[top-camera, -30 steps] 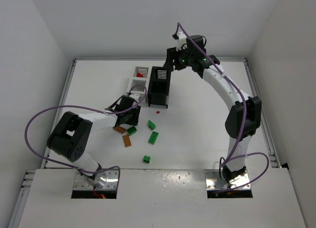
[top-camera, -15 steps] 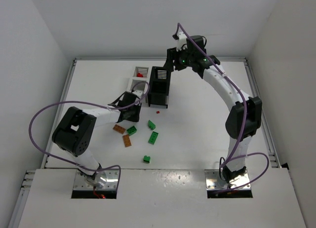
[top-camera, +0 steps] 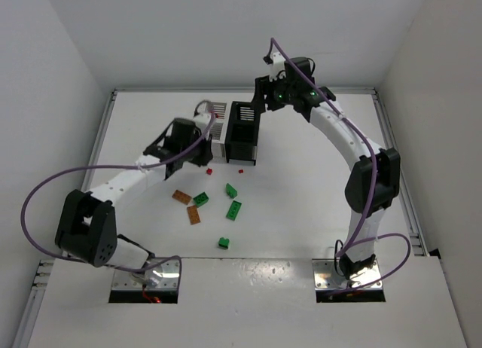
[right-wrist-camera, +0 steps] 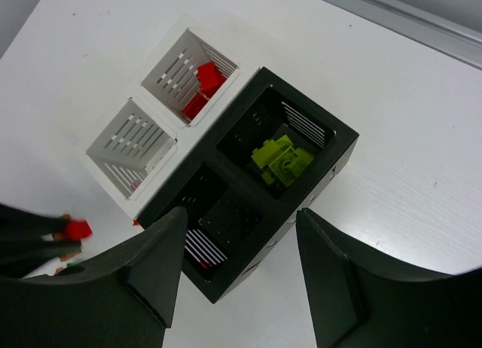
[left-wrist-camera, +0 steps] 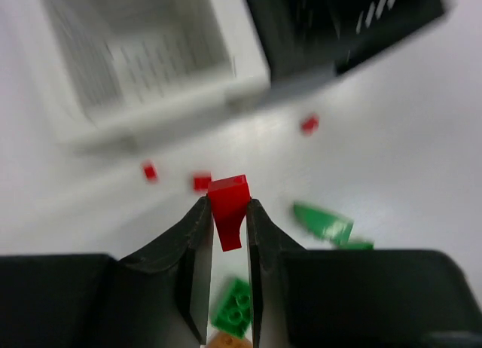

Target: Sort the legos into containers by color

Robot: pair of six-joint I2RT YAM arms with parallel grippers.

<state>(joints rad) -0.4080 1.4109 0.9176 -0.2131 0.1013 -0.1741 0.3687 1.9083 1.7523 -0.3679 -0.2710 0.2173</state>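
My left gripper [left-wrist-camera: 226, 212] is shut on a small red lego [left-wrist-camera: 228, 203], held above the table just in front of the white containers [left-wrist-camera: 151, 62]. From above, the left gripper [top-camera: 194, 145] hovers beside the near white bin [top-camera: 211, 133]. The far white bin [right-wrist-camera: 192, 77] holds red bricks [right-wrist-camera: 202, 84]. One compartment of the black bin [right-wrist-camera: 248, 182] holds yellow-green bricks [right-wrist-camera: 282, 158]. My right gripper [right-wrist-camera: 241, 235] hangs open and empty over the black bin. The right wrist view also catches the held red lego [right-wrist-camera: 77, 229] at its left edge.
Loose on the table lie green bricks [top-camera: 234, 210] [top-camera: 201, 199] [top-camera: 224, 242], orange-brown bricks [top-camera: 181, 197] [top-camera: 194, 215] and tiny red studs [top-camera: 210, 169] [top-camera: 240, 170]. White walls enclose the table on three sides.
The left gripper has closed on the red lego and risen from the table toward the white bins. The right arm has stayed still.
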